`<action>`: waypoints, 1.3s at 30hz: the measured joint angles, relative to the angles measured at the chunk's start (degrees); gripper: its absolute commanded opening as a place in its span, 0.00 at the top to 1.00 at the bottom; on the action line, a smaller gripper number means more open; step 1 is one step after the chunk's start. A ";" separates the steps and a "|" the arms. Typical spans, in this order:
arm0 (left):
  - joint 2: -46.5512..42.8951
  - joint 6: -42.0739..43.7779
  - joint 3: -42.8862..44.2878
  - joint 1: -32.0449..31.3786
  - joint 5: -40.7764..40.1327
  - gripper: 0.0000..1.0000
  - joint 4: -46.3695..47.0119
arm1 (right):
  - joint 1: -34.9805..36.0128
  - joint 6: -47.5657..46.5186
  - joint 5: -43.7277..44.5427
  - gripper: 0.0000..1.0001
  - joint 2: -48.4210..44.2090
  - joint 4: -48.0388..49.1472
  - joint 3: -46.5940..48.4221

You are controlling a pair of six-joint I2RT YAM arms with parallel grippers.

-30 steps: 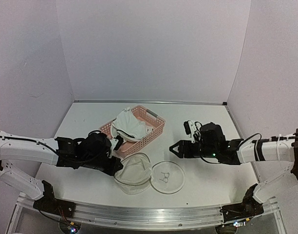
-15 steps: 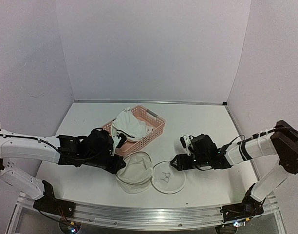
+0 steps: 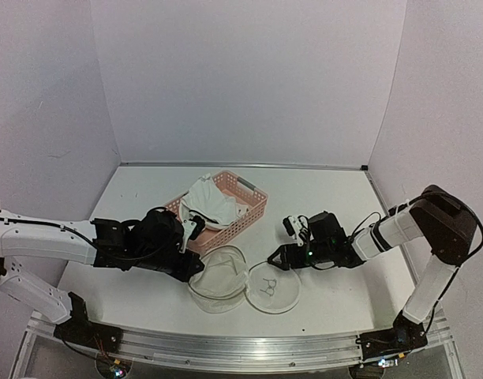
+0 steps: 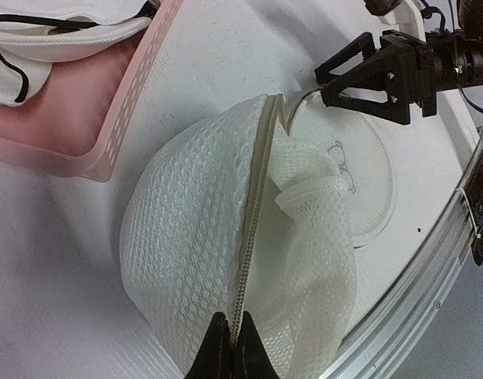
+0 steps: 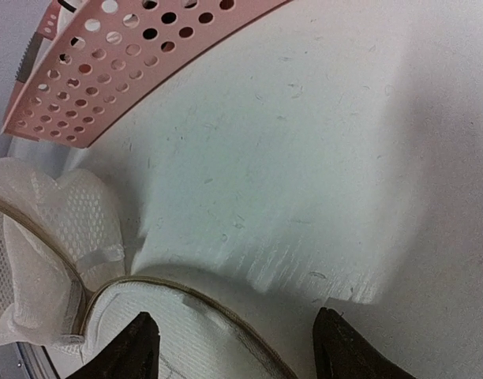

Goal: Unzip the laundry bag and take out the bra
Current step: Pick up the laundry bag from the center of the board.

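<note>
The laundry bag (image 3: 218, 284) lies unzipped near the front of the table (image 3: 328, 205), splayed like a clam: its domed half slumps beside the pink basket (image 3: 245, 221), and its flat half (image 3: 273, 290), the one with the little black logo, lies on the tabletop to its right. The bra (image 3: 210, 201) is not in the bag. It sits heaped in the basket, and through the mesh I see no garment inside.

My left gripper (image 4: 232, 347) is clamped on the zip rim (image 4: 253, 205) of the domed half, holding that edge up. My right gripper (image 5: 237, 347) is spread, grasping nothing, its tips hovering just over the rim of the flat half.

With the bra out, I judge little is left; the right seems set to take that rim. To do it well I should hold the left pinch firm as an anchor, come down with one finger on each side of the stiff zip tape rather than bunching soft mesh, and close before pulling, so the two halves do not drag across the table.

My left arm reaches in low from the left, past the basket's near corner. My right forearm stretches low across the table, wrist level, fingers pointing leftward at the bag.
</note>
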 measured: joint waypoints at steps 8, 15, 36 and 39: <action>0.00 -0.13 -0.02 0.00 0.02 1.00 0.00 | -1.18 3.32 -6.91 0.44 0.94 10.16 -5.35; 0.42 -0.11 -0.02 -0.02 0.00 1.00 0.02 | -1.16 9.27 -11.91 0.49 0.33 21.66 -13.51; 1.53 -0.17 -0.02 -0.02 -0.07 1.00 0.02 | 9.68 20.50 -12.76 1.00 0.13 25.00 -18.75; 1.53 -0.15 -0.02 -0.02 -0.07 1.00 0.02 | 9.73 21.31 -12.48 1.00 -1.55 23.91 -18.88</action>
